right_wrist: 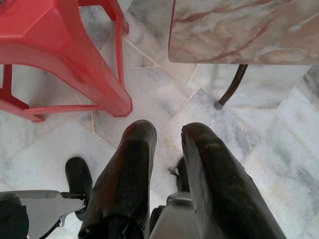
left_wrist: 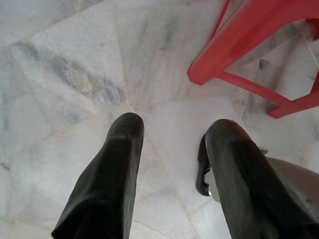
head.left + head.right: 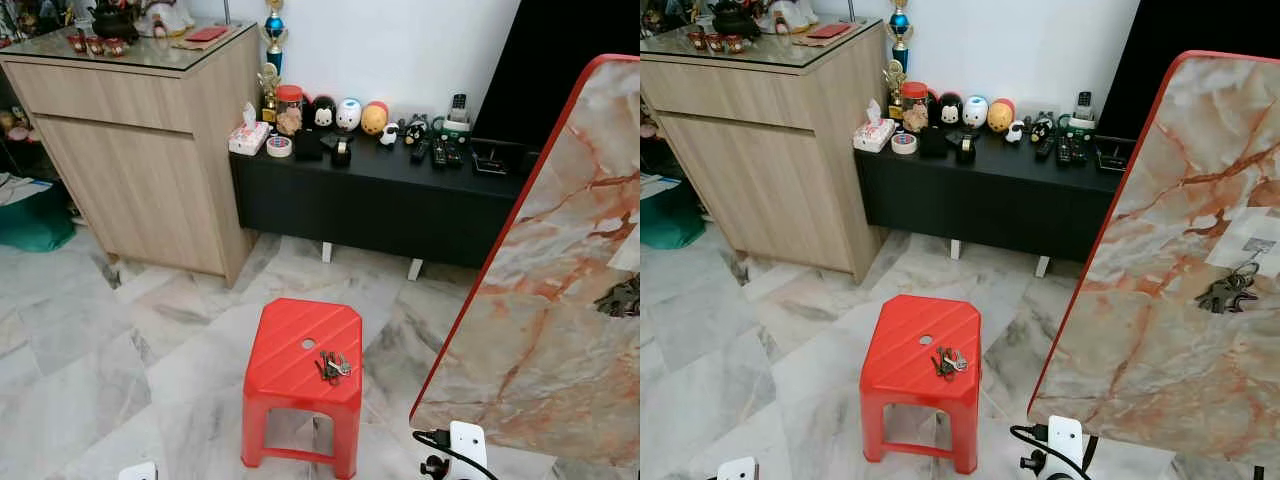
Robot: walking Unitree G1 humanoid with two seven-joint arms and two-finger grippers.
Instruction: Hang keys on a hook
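A bunch of keys (image 3: 333,367) lies on top of a red plastic stool (image 3: 290,345), near its front right corner, beside the round hole. To the right stands a tilted marble-patterned board (image 3: 1160,300) with a red edge. A second bunch of keys (image 3: 1228,290) hangs on that board under a pale hook patch (image 3: 1252,245). My left gripper (image 2: 174,134) hangs low over the floor to the left of the stool, open and empty. My right gripper (image 1: 168,133) hangs low between the stool and the board's leg, fingers slightly apart, holding nothing.
A black low cabinet (image 3: 380,200) with figurines, tape and remotes runs along the back wall. A tall wooden cabinet (image 3: 140,150) stands at the back left. The white part with a black cable (image 3: 465,440) by the board belongs to my right arm, above the marble floor.
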